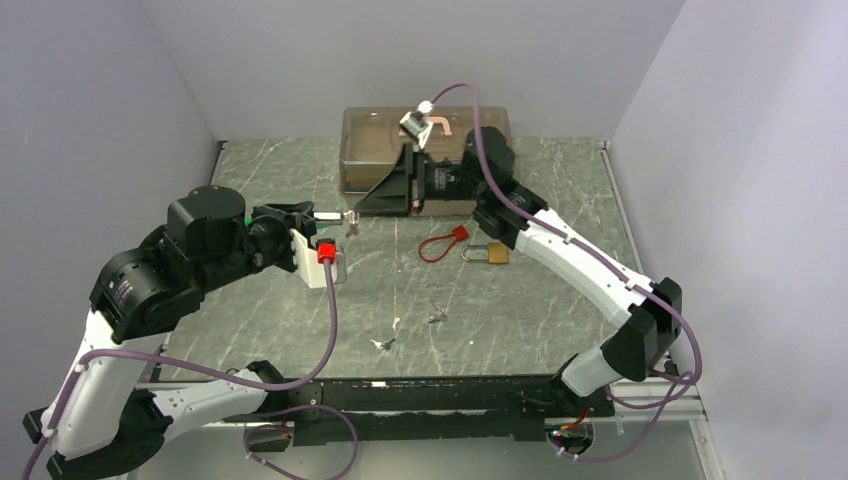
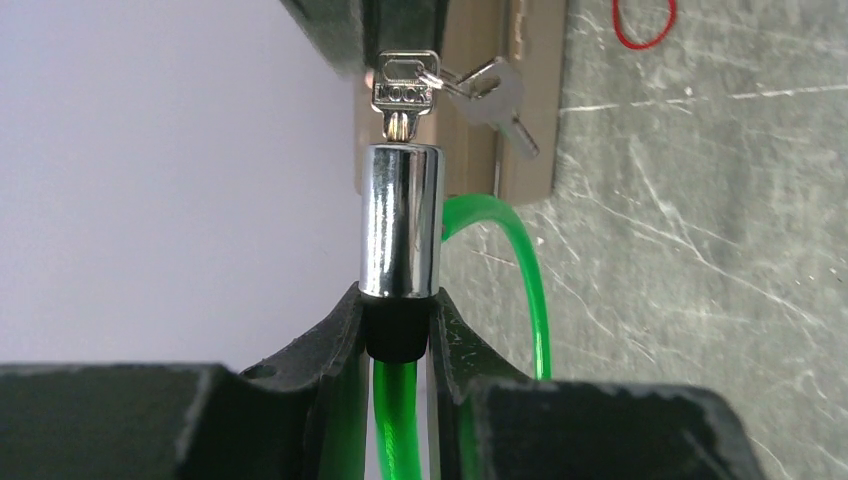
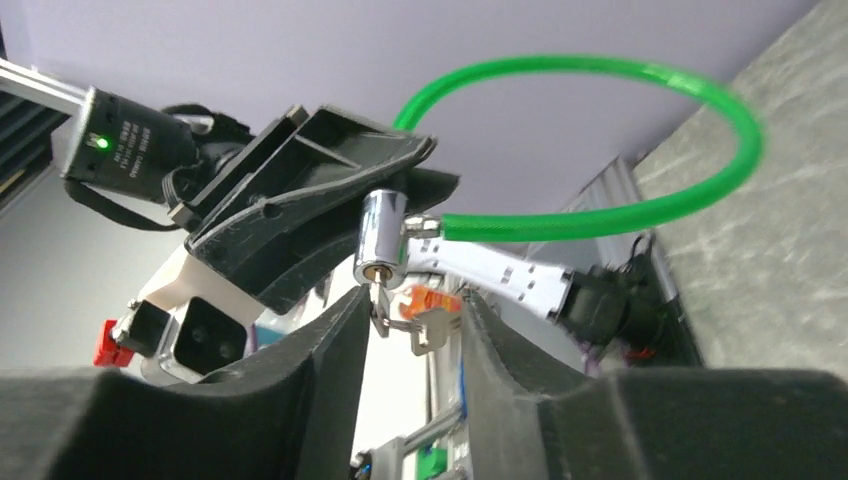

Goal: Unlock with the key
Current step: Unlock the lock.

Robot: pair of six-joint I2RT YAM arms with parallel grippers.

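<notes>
My left gripper [image 2: 400, 300] is shut on the black collar of a green cable lock [image 2: 524, 270], just below its chrome cylinder [image 2: 400, 220]. The key [image 2: 405, 90] is pushed into the cylinder's end. A second key [image 2: 497, 95] dangles from it on a ring. My right gripper [image 3: 415, 300] is open, its fingers on either side of the key [image 3: 378, 300], which lies close against the left finger. From above, both grippers meet at the key [image 1: 350, 222] in front of the brown box.
A brown box [image 1: 375, 150] stands at the back wall behind the right gripper. A small brass padlock [image 1: 497, 254] and a red wire loop with tag [image 1: 445, 243] lie mid-table. Small metal bits [image 1: 437, 316] lie nearer the front.
</notes>
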